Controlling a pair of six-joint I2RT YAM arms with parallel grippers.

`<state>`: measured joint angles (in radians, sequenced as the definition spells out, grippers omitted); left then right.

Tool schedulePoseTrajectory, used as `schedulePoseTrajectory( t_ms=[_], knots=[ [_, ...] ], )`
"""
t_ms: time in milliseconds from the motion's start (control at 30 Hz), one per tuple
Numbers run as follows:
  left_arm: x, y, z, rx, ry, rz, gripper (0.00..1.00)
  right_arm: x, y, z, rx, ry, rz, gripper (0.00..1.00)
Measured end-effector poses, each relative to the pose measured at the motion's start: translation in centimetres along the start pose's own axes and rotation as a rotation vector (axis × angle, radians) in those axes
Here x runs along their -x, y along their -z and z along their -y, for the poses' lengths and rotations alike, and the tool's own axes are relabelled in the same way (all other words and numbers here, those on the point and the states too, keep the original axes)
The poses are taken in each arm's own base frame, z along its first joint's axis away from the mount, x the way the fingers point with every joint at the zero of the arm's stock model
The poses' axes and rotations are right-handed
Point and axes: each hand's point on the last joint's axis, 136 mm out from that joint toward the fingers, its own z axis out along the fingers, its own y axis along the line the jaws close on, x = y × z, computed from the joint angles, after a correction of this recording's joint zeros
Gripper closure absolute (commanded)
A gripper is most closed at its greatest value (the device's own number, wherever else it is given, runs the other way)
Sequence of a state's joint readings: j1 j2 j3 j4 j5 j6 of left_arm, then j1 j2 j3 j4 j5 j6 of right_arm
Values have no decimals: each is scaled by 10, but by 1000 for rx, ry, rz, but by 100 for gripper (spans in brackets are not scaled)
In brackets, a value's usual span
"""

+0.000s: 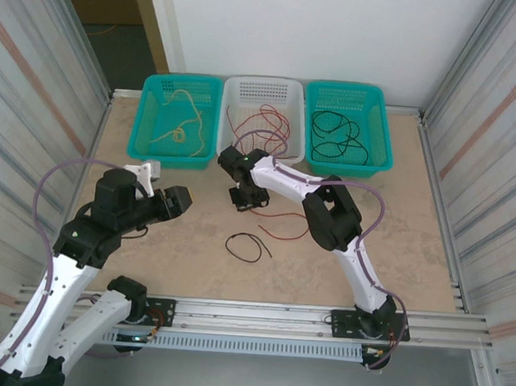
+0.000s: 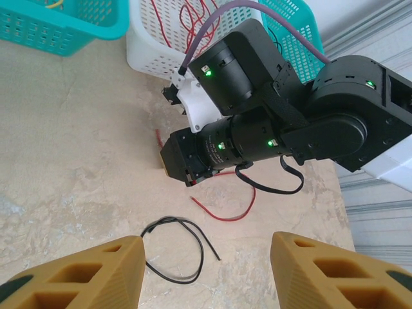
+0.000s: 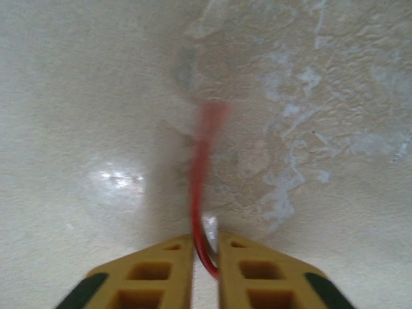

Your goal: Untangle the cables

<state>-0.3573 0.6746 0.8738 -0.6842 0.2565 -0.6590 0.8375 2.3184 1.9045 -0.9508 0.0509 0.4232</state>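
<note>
A loose red cable [image 1: 286, 218] lies on the table's middle, and my right gripper [image 1: 242, 202] points down at its left end. In the right wrist view that gripper [image 3: 206, 248] is closing on the red cable [image 3: 200, 168], which runs away from the fingertips across the surface. A black cable [image 1: 245, 246] lies in a loop just in front of it. My left gripper [image 1: 181, 201] hovers to the left, open. From the left wrist, the black cable [image 2: 185, 250] and the red cable [image 2: 226, 216] lie beyond the open left gripper [image 2: 207, 273], apart from it.
Three baskets stand in a row at the back: a teal basket [image 1: 148, 138] with a tan cable [image 1: 181, 121], a white basket [image 1: 264, 87] with red cables [image 1: 269, 122], and a second teal basket [image 1: 381, 122] with black cables [image 1: 335, 133]. Metal walls close both sides.
</note>
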Motion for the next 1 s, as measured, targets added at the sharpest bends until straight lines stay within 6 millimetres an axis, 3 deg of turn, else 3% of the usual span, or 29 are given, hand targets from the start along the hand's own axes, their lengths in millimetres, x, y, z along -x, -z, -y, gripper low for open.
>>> schedulePoseTrajectory(
  t_ms=[100,267,400,533,800,1000],
  knots=[
    [1,0,-1,2,1,2,45,1,1,0,0,-3,2,100],
    [0,0,-1,2,1,1,44,0,4,-1,-5,5,13,100],
    [1,-2,0,-2,2,-5,42,-2,32,-6,-4,23,69,100],
    [7,-5,10,-45,1,8,38,4,92,-13,28,37,197,100],
    [23,-19,37,-176,-7,25,33,21,240,-19,162,7,534,100],
    [22,-30,50,-252,-61,44,29,29,322,-19,258,-22,702,100]
  ],
)
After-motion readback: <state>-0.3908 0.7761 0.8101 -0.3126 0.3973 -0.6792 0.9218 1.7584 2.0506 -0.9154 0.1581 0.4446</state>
